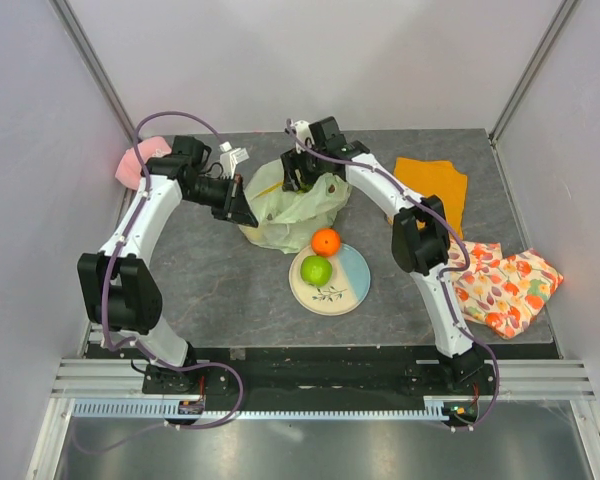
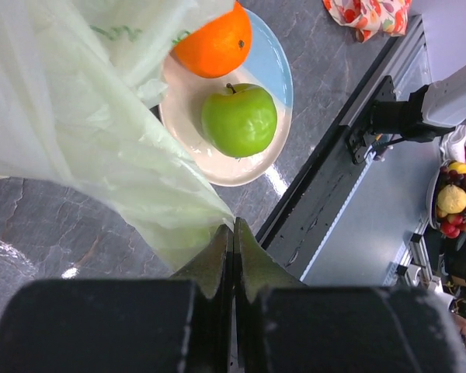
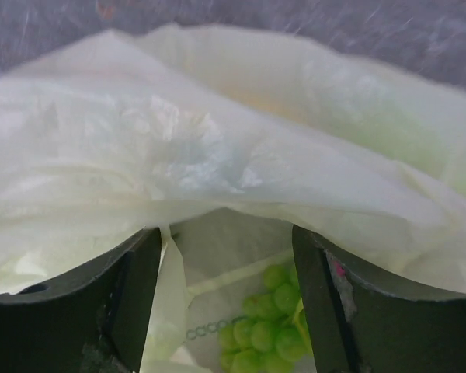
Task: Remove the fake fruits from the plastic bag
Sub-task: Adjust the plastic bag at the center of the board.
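Observation:
The pale yellow-green plastic bag [image 1: 285,208] lies at the table's middle back. My left gripper [image 1: 246,212] is shut on the bag's left edge [image 2: 140,194], pinching the film between its fingertips. My right gripper [image 1: 302,176] is open at the bag's top, its fingers [image 3: 132,287] spread in the bag's mouth [image 3: 233,179]. A bunch of green grapes [image 3: 276,330] shows inside the bag. An orange [image 1: 326,241] and a green apple [image 1: 316,270] sit on the cream-and-blue plate [image 1: 352,290]; both also show in the left wrist view, orange [image 2: 213,43] and apple [image 2: 239,119].
An orange cloth [image 1: 435,185] lies at the back right. A fruit-patterned cloth [image 1: 505,285] lies at the right edge. A pink cap [image 1: 138,165] sits at the back left by the wall. Off the table, a bowl of fruits [image 2: 458,202] shows in the left wrist view.

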Available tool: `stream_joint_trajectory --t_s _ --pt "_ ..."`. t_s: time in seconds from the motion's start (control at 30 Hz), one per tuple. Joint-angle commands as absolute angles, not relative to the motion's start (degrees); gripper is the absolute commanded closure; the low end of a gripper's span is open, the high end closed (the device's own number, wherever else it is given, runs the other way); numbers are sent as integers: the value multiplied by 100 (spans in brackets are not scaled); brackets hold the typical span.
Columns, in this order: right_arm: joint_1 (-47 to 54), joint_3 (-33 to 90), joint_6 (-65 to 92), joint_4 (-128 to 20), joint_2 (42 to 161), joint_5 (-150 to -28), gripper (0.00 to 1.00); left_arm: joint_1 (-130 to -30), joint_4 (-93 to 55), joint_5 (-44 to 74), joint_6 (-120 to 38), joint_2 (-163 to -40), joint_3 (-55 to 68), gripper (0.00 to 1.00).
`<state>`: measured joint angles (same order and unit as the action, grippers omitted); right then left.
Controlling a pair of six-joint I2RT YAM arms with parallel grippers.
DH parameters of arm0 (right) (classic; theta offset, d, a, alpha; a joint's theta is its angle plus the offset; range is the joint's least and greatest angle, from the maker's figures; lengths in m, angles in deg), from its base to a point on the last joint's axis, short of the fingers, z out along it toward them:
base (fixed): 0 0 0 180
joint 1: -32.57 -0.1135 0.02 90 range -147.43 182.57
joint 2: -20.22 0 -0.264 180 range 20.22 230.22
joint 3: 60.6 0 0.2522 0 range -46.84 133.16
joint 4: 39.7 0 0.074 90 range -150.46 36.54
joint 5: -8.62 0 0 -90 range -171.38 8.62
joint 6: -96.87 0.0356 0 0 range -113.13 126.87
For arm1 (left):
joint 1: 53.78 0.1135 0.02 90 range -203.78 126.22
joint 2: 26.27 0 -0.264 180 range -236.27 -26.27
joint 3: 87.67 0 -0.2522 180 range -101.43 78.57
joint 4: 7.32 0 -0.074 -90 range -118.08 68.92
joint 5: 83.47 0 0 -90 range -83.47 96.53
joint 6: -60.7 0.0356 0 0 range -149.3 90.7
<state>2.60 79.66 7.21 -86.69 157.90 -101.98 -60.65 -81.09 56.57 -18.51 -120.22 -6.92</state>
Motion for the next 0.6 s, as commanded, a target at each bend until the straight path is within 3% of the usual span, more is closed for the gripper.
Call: stream_joint_trajectory --t_s 0.0,0.37,0.57 --pt "524 8605 1038 -8194 16093 -9623 24 -6090 -8313 5856 -1691 -11715 -519 98" --pt "506 8421 916 -8115 16058 -8464 3 -6142 -8603 5849 -1383 -11619 -177 98" --pt "515 8543 871 -8071 16180 -8173 3 -6142 -8366 5908 -1550 -11574 0 98"
